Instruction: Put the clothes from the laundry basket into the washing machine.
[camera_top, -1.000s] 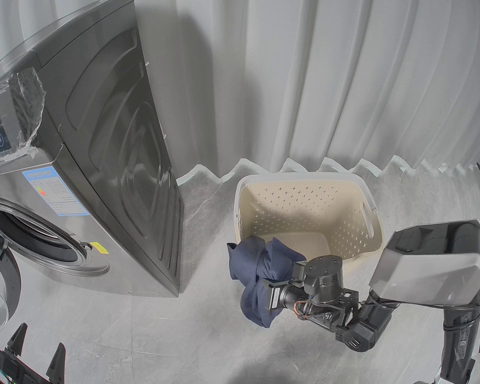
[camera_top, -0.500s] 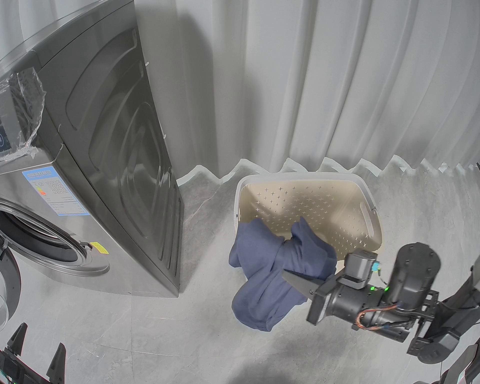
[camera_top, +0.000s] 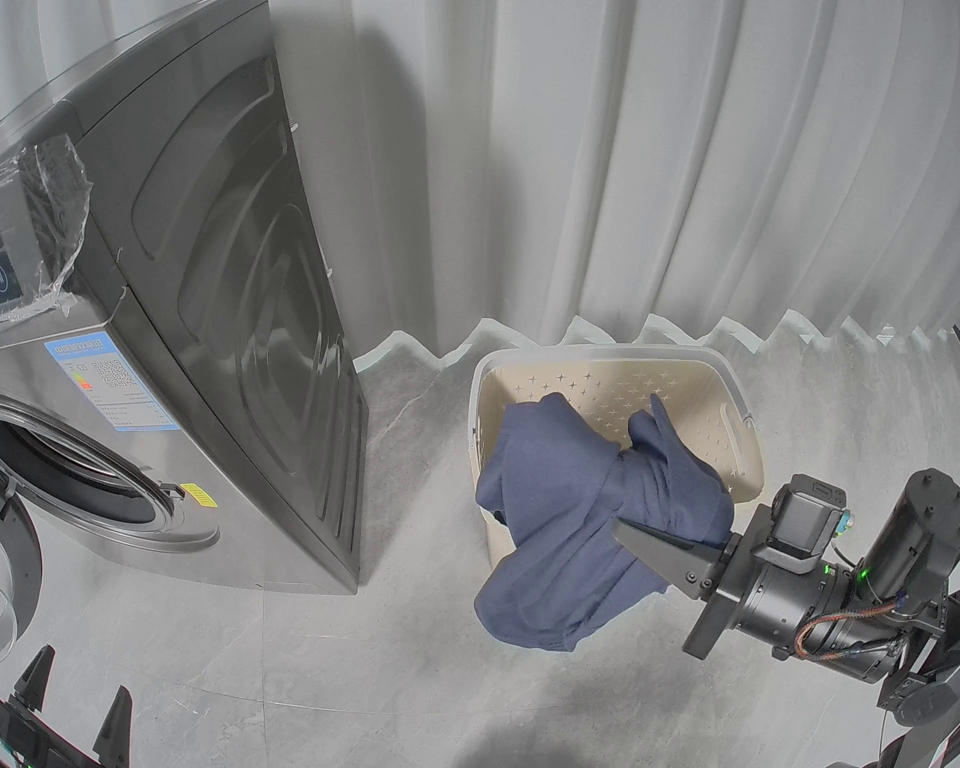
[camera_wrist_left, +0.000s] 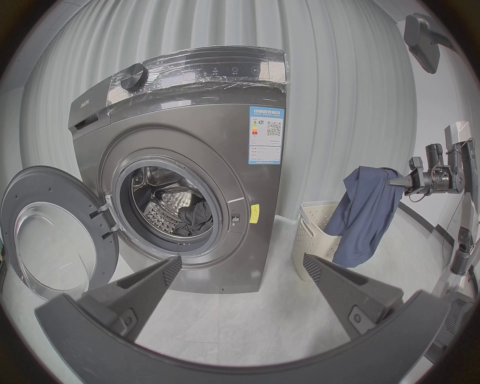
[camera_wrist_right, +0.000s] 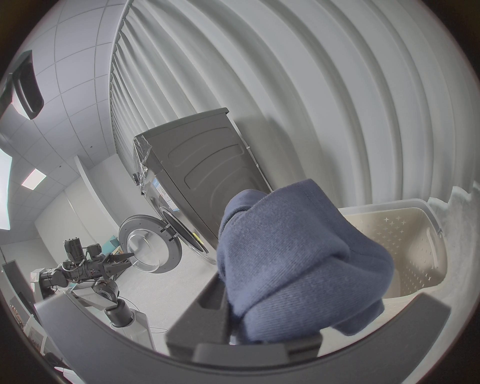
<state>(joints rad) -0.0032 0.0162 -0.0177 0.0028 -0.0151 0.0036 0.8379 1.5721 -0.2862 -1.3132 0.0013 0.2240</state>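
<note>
Right gripper: clamped on a bunched fold of the dark blue knitted garment, with the cloth bulging out past the fingers; it is held above the near edge of the basket.
Dark blue garment: hangs from the right gripper. Its upper part lies over the basket's opening. The rest drapes over the basket's near left corner and down the outside of the wall. In the left wrist view its lower hem looks to end short of the floor.
Laundry basket: cream plastic tub with star-shaped holes and slot handles, upright on the floor, its far edge near the curtain's hem.
Left gripper: fingers spread wide and holding nothing, well above the floor in front of the machine's open front.
Washing machine: grey front-loading washing machine standing on the floor to the left of the basket, a strip of floor between them. Its round door is swung fully open.
Drum: a dark crumpled garment lies inside at the bottom.
Floor: pale grey marbled tiles.
Backdrop: white pleated curtain behind the machine and basket.
</note>
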